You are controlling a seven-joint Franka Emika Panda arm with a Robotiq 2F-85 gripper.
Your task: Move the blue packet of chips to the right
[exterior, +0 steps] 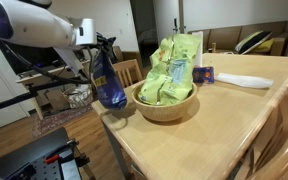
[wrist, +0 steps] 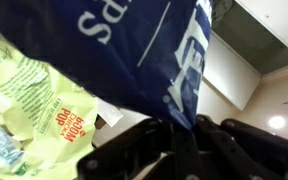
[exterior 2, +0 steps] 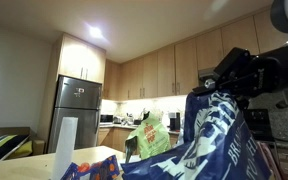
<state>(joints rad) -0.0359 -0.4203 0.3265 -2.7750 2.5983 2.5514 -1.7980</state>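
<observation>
The blue packet of chips [exterior: 108, 82] hangs from my gripper [exterior: 102, 44] just off the table's end, beside the wooden bowl [exterior: 166, 106]. It is dark blue and crinkly with white print. It fills the near part of an exterior view [exterior 2: 216, 135] under the gripper [exterior 2: 229, 82]. In the wrist view the packet [wrist: 134, 50] has its top edge pinched between my black fingers [wrist: 182, 128]. The gripper is shut on it.
The wooden bowl holds light green packets [exterior: 174, 68], which also show in the wrist view [wrist: 29, 95]. A small flat blue packet with a red end [exterior: 203, 74] and a white roll [exterior: 246, 80] lie further along the wooden table [exterior: 214, 125]. A chair [exterior: 130, 70] stands behind.
</observation>
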